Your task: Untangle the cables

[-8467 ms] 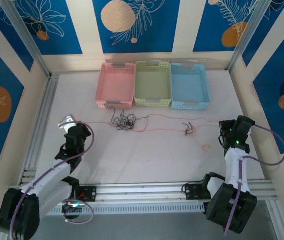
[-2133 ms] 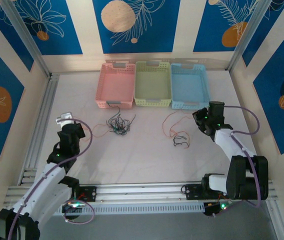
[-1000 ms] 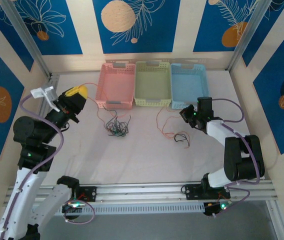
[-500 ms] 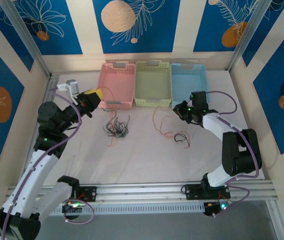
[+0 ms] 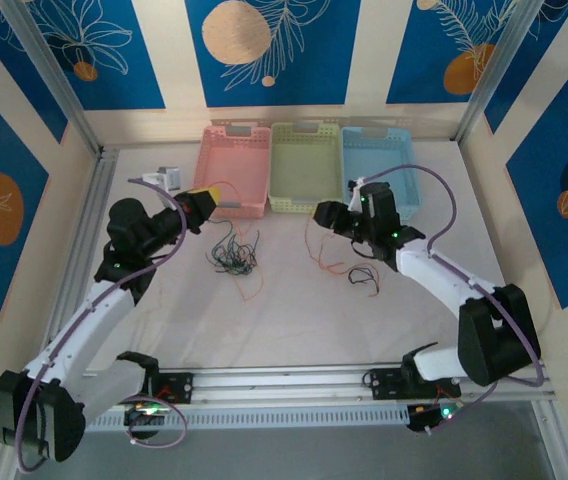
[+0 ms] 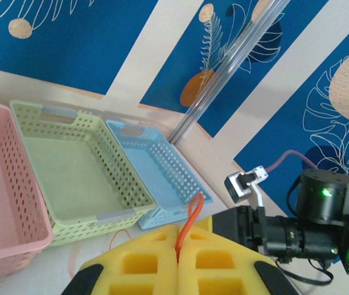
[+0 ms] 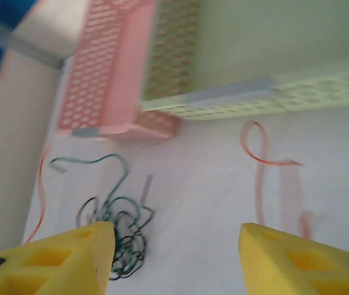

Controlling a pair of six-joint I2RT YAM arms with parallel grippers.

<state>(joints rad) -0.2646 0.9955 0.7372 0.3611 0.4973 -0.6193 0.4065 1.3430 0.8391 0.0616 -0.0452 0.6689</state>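
The left gripper point(image 6: 177, 257) is seen closed, its yellow pads point(image 6: 144, 270) pressed together on an orange cable point(image 6: 190, 218) that rises from the seam between them. From above, this left gripper point(image 5: 206, 198) is held over the bench point(image 5: 294, 325) just in front of the pink basket point(image 5: 204, 170), towards the far left corner. The right gripper point(image 7: 171, 246) is seen parted, with nothing between its pads point(image 7: 70, 252); from above, the right gripper point(image 5: 326, 213) is found near the far edge, in front of the green basket point(image 5: 276, 165), with the blue basket point(image 5: 379, 131) beside that. A clump of dark cables point(image 5: 232, 258) is laid on the bench between the two grippers, nearer the left one, and is shown under the right wrist point(image 7: 116, 233). A loose orange strand point(image 5: 313, 243) is curled just below the right gripper, and a small black cable point(image 5: 364, 277) lies apart towards the middle of the bench.
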